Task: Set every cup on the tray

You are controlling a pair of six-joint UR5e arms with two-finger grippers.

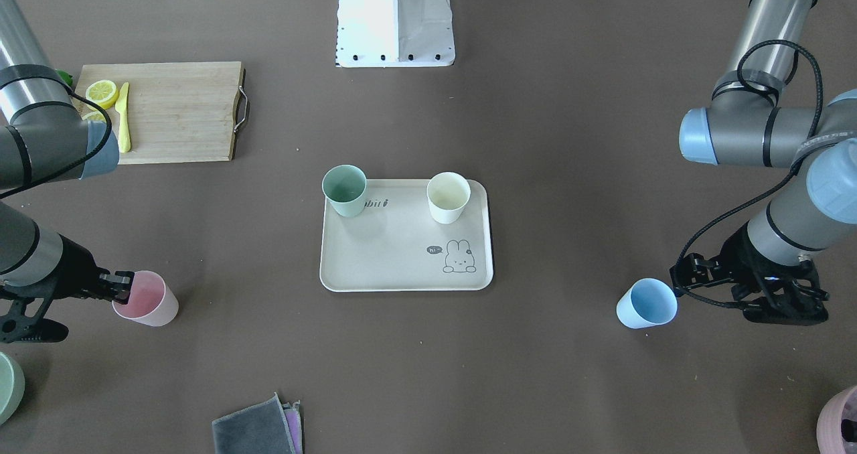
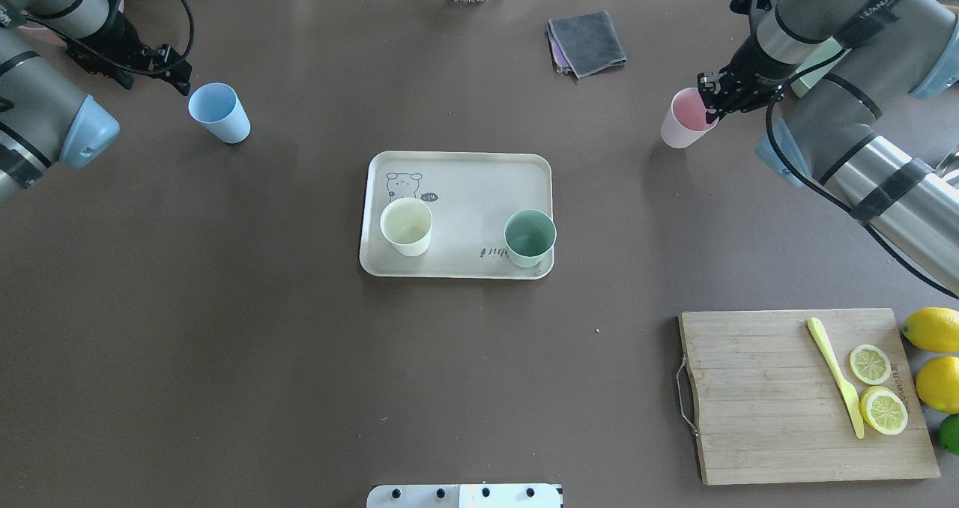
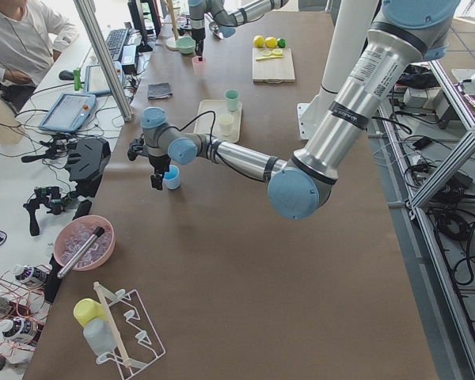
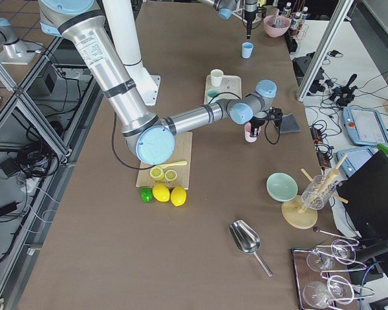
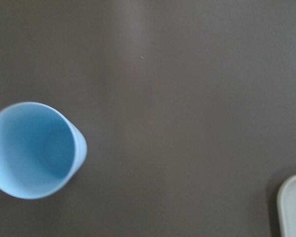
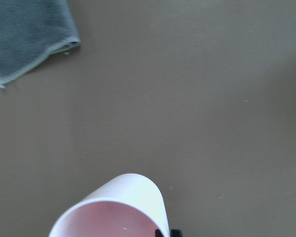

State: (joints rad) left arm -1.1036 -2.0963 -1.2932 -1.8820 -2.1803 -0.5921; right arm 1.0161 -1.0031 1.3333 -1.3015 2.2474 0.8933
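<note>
The beige tray lies mid-table with the mint green cup and the cream cup upright on it; the overhead view shows the tray too. My right gripper is shut on the rim of the pink cup, which is at table level right of the tray. The right wrist view shows that cup at its bottom edge. The light blue cup stands on the table left of the tray. My left gripper is open and empty, just beyond it and apart from it.
A wooden cutting board with lemon slices and a yellow knife lies near right, whole lemons beside it. A folded grey cloth lies far centre. A green bowl and a pink bowl sit at the far corners.
</note>
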